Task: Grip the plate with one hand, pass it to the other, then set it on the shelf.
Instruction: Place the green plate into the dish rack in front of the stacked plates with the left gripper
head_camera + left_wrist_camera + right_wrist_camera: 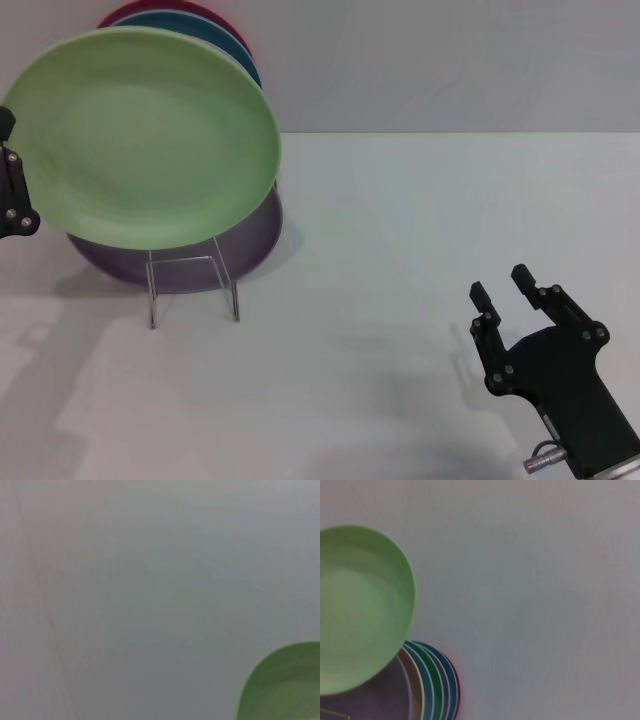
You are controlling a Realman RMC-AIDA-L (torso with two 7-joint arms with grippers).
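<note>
The pale light-green plate stands tilted at the far left, facing me, its lower edge just above the metal wire shelf. My left gripper is at the picture's left edge and grips the plate's left rim. The plate also shows in the left wrist view and the right wrist view. My right gripper is open and empty, low over the table at the front right.
A lilac plate leans on the shelf behind the green plate. Teal and red plates stand behind it against the wall. The right wrist view shows this stack of several coloured plates.
</note>
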